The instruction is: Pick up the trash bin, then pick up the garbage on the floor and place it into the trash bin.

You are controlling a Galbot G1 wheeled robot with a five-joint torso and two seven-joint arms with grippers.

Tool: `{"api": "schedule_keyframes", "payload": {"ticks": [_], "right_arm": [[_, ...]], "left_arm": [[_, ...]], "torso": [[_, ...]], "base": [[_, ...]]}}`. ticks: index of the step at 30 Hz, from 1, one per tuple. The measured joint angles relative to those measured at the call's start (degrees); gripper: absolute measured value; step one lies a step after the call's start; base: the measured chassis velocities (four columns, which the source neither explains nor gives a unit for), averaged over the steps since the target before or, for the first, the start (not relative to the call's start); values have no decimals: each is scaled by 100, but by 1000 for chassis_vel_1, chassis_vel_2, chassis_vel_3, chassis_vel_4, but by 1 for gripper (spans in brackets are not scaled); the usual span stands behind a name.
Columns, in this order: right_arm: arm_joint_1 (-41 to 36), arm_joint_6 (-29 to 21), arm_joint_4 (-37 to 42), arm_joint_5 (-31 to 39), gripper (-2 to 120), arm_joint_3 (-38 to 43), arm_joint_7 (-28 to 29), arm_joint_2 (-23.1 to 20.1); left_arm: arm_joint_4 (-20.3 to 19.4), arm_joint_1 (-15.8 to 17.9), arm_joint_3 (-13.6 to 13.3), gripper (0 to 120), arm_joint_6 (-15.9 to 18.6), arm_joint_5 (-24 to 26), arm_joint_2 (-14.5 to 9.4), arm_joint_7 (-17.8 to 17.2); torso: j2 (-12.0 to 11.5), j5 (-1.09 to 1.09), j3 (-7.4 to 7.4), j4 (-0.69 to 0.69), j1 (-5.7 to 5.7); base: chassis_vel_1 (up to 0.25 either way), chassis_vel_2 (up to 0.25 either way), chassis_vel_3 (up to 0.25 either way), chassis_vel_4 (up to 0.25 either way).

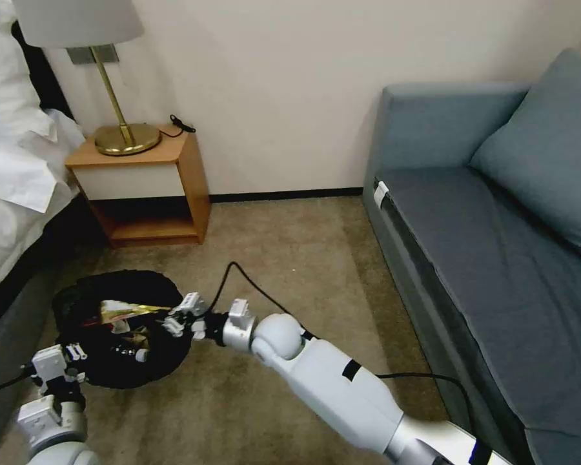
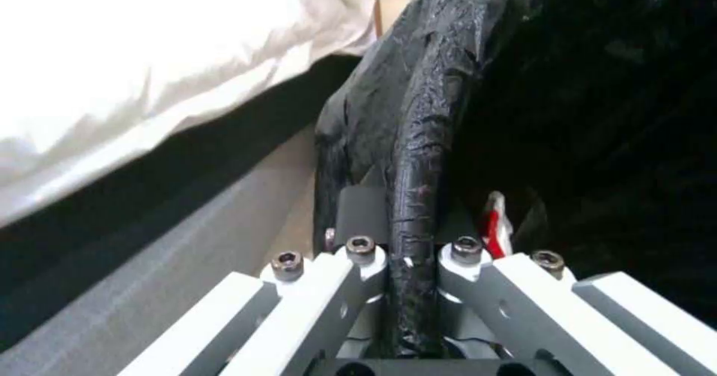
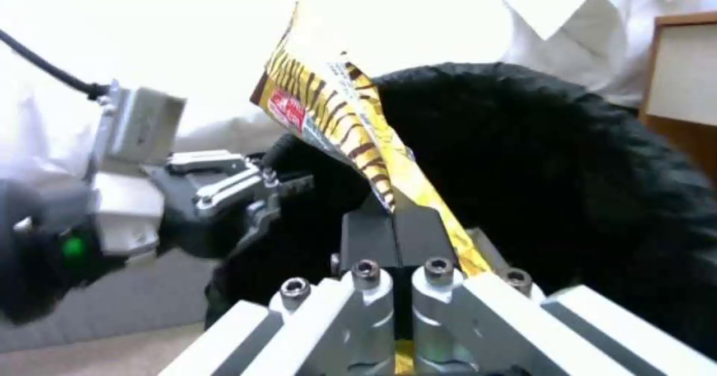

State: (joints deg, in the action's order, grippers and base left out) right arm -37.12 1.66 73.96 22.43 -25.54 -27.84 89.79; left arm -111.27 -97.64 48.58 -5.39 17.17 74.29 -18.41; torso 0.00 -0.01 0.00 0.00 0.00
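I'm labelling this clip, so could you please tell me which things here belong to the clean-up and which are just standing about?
Part of the job:
- trash bin, rim clamped by the left pincer
- yellow striped wrapper, held over the bin by the right pincer
- litter already inside

Just standing about:
- nightstand
- lamp
- sofa
- bed

The bin's black plastic liner (image 2: 418, 140) looked crinkly and glossy; the yellow striped wrapper (image 3: 351, 124) shiny; the carpet (image 1: 303, 258) matt; the nightstand (image 1: 155, 187) smooth wood.
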Motion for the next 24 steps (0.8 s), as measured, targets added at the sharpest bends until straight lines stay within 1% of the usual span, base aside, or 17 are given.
{"api": "schedule_keyframes", "payload": {"ticks": [1, 3, 6, 7, 10, 16, 20, 21, 22, 23, 24], "right_arm": [[62, 9, -113, 16, 0, -31, 23, 89], [105, 23, -198, 22, 0, -37, 34, 143], [263, 107, -661, 37, 0, 4, 81, 243], [263, 107, -661, 37, 0, 4, 81, 243], [349, 174, -1059, 11, 0, 101, 193, 246], [344, 203, -1233, -55, 0, 117, 319, 245], [291, 203, -1094, -73, 17, 55, 343, 242], [291, 203, -1094, -73, 17, 55, 343, 242], [281, 203, -1048, -73, 23, 39, 356, 241], [275, 202, -1002, -73, 26, 24, 371, 240], [273, 201, -946, -73, 34, 3, 382, 239]], "left_arm": [[-61, -41, -11, 3, -19, -107, 54, 0], [-102, -66, -20, 3, -23, -152, 92, 0], [-240, -108, -36, 3, -30, -293, 217, 1], [-240, -108, -36, 3, -30, -293, 217, 1], [-352, -141, -41, 3, -30, -323, 266, 2], [-426, -190, -42, 3, -10, -307, 270, 10], [-358, -135, -87, 3, 27, -320, 327, 31], [-358, -135, -87, 3, 27, -320, 327, 31], [-320, -109, -95, 3, 38, -331, 341, 32], [-292, -94, -101, 3, 49, -338, 352, 32], [-265, -84, -109, 3, 66, -340, 364, 32]], "torso": [[0, 0, 0, 0, 0], [0, 0, 0, 1, 0], [0, 0, 0, 2, 0], [0, 0, 0, 2, 0], [0, 0, 0, -1, 0], [0, 0, 0, 0, 0], [0, 0, 0, 0, 0], [0, 0, 0, 0, 0], [0, 0, 0, 0, 0], [0, 1, 0, 0, 0], [0, 0, 0, 0, 0]], "base": [[0, 0, 0, 0], [0, 0, 0, 0], [0, 0, 0, 0], [0, 0, 0, 0], [0, 0, 0, 0], [0, 0, 0, 0], [0, 0, 0, 0], [0, 0, 0, 0], [0, 0, 0, 0], [0, 0, 0, 0], [0, 0, 0, 0]]}}
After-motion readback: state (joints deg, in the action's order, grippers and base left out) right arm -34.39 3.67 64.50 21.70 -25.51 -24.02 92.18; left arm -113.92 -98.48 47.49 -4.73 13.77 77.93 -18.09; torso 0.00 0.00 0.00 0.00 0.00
